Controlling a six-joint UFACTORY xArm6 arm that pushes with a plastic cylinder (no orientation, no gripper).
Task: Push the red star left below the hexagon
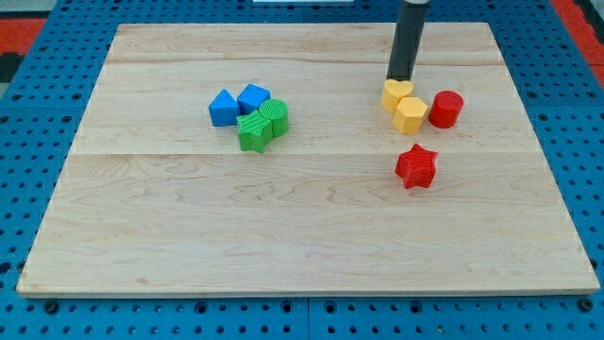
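This looks like a robotics lab or test bench. A pale wooden worktop [311, 227] lies on a blue pegboard [38, 123] dotted with regular holes, a red-and-white strip [578, 19] shows past the worktop's far right corner, and small plastic blocks sit on the wood.

Left of the red star block [415, 166] we see bare wooden board [283, 236]. The yellow hexagon block [411, 114] stands just above the star, and the red cylinder block [445, 110] blocks the upper right.

Pale wood-grain counter [189, 236] on blue pegboard [28, 113]. Red star [416, 166], red cylinder [445, 110], yellow hexagon [411, 115], yellow heart [396, 94], two blue blocks [237, 104], two ridged green blocks [261, 124], dark rod [409, 42].
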